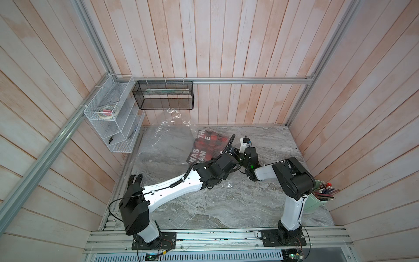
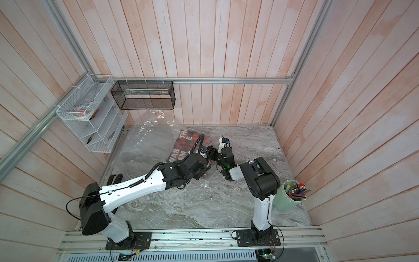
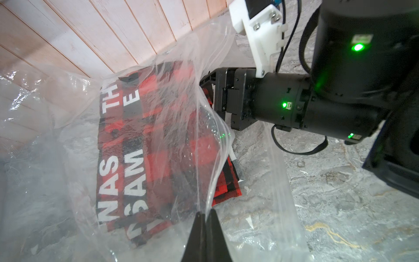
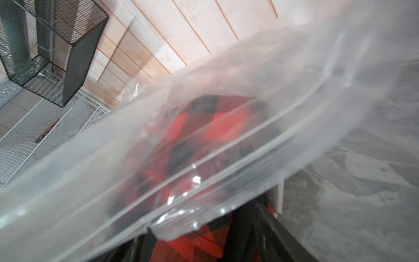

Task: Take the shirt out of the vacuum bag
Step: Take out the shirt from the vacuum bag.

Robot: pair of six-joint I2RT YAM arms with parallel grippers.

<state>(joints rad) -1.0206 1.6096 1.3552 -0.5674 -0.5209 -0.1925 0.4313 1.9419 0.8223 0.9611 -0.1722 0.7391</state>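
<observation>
The left gripper (image 3: 205, 219) is pinching the vacuum bag (image 3: 45, 170) film. The right gripper (image 4: 204, 226) is straddling the shirt (image 3: 158, 140) lettered "WAS", "TH"; its grip is unclear.

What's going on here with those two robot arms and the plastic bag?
The left hand is shut on the upper film of the vacuum bag, holding its mouth open. The right hand is in that mouth, jaws apart at the edge of the red plaid shirt. The shirt lies mostly inside the bag.

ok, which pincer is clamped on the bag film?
The left pincer: shut, pinching the vacuum bag film. The right pincer stands open at the shirt.
</observation>
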